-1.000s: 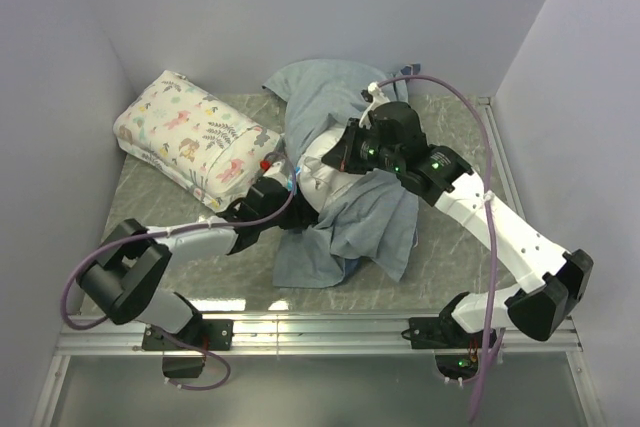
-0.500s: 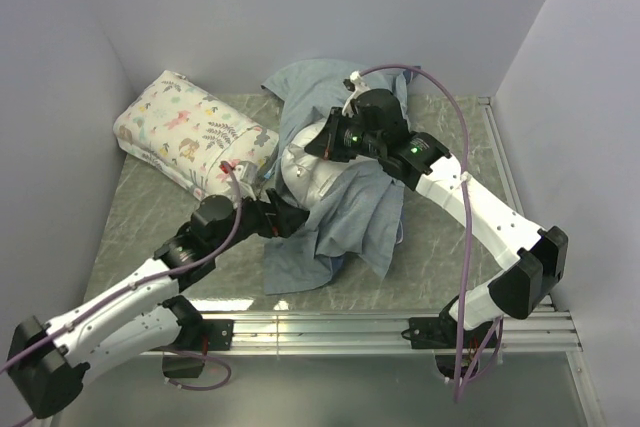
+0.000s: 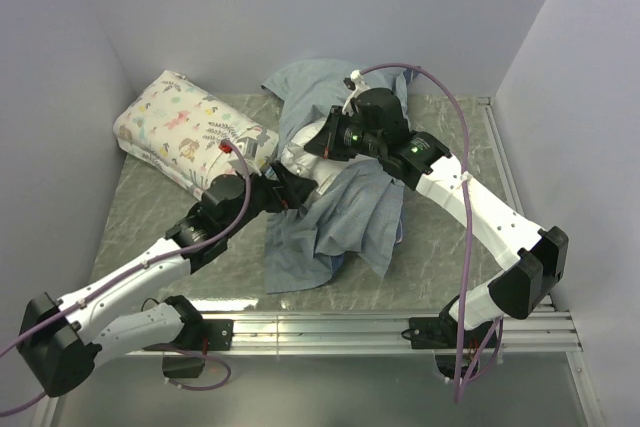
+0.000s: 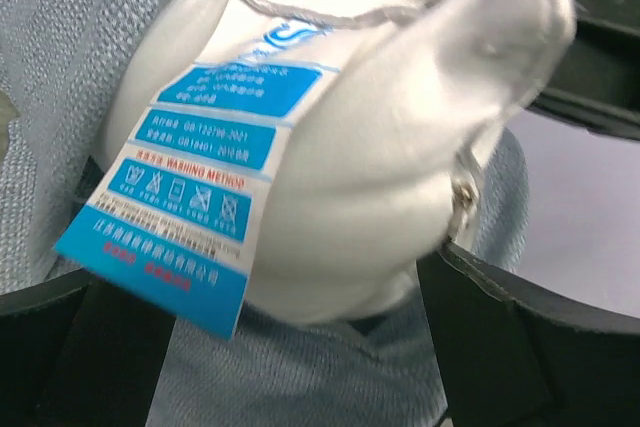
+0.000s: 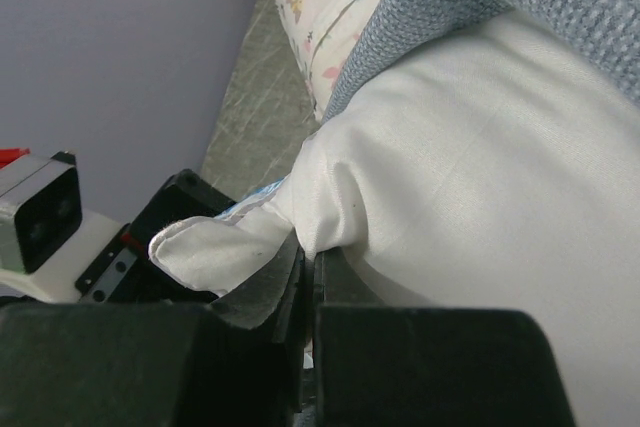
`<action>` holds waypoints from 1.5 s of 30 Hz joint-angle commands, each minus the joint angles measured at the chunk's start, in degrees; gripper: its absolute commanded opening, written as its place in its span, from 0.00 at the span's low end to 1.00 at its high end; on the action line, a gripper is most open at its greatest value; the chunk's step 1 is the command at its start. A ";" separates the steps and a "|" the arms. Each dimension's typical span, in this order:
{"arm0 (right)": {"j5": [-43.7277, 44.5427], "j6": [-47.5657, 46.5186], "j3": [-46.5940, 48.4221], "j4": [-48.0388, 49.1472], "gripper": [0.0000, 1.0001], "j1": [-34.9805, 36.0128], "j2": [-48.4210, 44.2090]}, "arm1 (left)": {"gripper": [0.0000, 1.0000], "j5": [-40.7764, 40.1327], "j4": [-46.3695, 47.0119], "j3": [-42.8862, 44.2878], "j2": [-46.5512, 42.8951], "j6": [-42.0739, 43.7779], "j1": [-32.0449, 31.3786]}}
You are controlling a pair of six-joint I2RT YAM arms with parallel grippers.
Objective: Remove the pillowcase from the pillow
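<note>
From 7 o'clock the left gripper (image 4: 285,297) reaches in, jaws spread wide astride one corner of the plump plain white pillow (image 4: 380,147). The right gripper (image 5: 308,272), arm bent in from 4 o'clock, pinches that corner tight. The crumpled blue-grey fabric pillowcase (image 3: 340,217) drapes the pillow mid-table. A floral-print white cushion (image 3: 185,132) lies at 10 o'clock.

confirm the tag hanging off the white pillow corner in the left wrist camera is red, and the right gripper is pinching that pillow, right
Not quite. The tag on the pillow is blue with white print, not red, as the left wrist view shows. The rest holds: the right gripper is pinching the pillow's white fabric.
</note>
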 commanded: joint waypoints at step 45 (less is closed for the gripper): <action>31.51 1.61 -25.66 -9.62 0.70 5.38 -26.57 | 0.00 -18.10 10.17 18.17 19.77 -7.81 -4.30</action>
